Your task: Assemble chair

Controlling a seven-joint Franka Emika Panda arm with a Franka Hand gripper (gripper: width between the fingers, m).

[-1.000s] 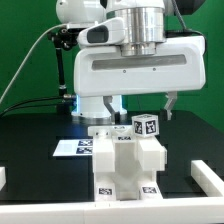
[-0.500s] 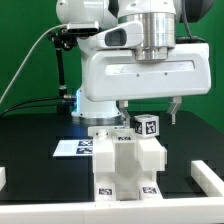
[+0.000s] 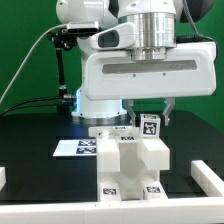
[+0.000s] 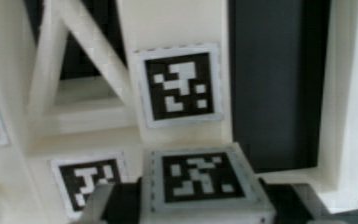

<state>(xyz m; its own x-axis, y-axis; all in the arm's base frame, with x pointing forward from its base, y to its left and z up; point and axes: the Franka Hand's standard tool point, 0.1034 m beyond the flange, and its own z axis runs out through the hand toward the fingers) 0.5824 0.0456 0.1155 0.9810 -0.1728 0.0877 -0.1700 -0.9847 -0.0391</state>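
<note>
Pincer (image 3: pixel 146 113) clamped on 1 tagged block (image 3: pixel 150 127) (small) | 1 chair assy (image 3: pixel 130 165) below

Robotics lab — green backdrop (image 3: pixel 25 60), black table (image 3: pixel 30 150), white Franka arm (image 3: pixel 140 70), marker board (image 3: pixel 78 148), tagged white chair parts (image 3: pixel 128 165) — a test rig.

The chair (image 3: pixel 128 160) stands directly beneath the tool (image 3: pixel 145 112), blocking descent.

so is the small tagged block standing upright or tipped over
Upright: the small tagged block stands square by the chair assembly, its tag facing the camera.
</note>
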